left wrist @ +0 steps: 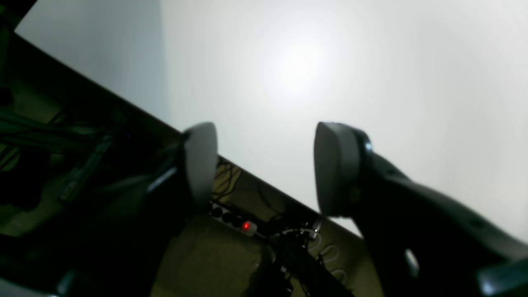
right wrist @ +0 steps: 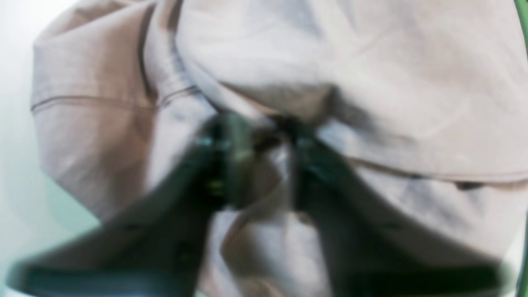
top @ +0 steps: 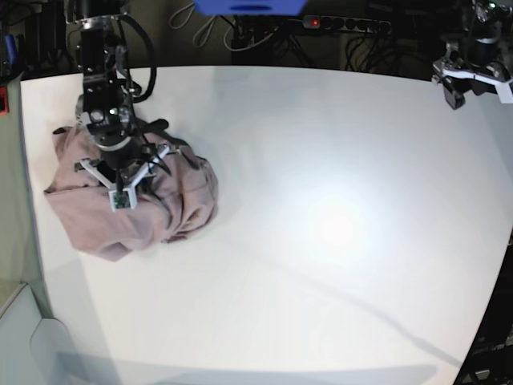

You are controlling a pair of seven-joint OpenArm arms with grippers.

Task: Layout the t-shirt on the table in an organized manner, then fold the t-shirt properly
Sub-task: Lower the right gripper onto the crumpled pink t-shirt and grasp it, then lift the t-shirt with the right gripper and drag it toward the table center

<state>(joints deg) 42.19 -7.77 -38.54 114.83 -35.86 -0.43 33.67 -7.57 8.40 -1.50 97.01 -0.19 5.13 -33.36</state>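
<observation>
The mauve-pink t-shirt [top: 88, 216] lies crumpled in a heap at the left side of the white table [top: 321, 224]. In the right wrist view the t-shirt [right wrist: 412, 82] fills the frame, blurred. My right gripper [right wrist: 262, 136] is pressed into the heap with its fingers drawn close on a bunched fold of cloth. My right arm [top: 108, 120] stands over the heap. At the table's far right corner, well away from the shirt, my left gripper [left wrist: 264, 165] hangs open and empty. Its grey pads [left wrist: 336, 169] sit above the table's edge [left wrist: 255, 173].
A power strip with a red light [left wrist: 246, 225] lies among cables on the floor beyond the table's far edge, also seen in the base view [top: 314, 22]. A blue object [top: 248, 6] sits past the back edge. Dark surroundings border the table.
</observation>
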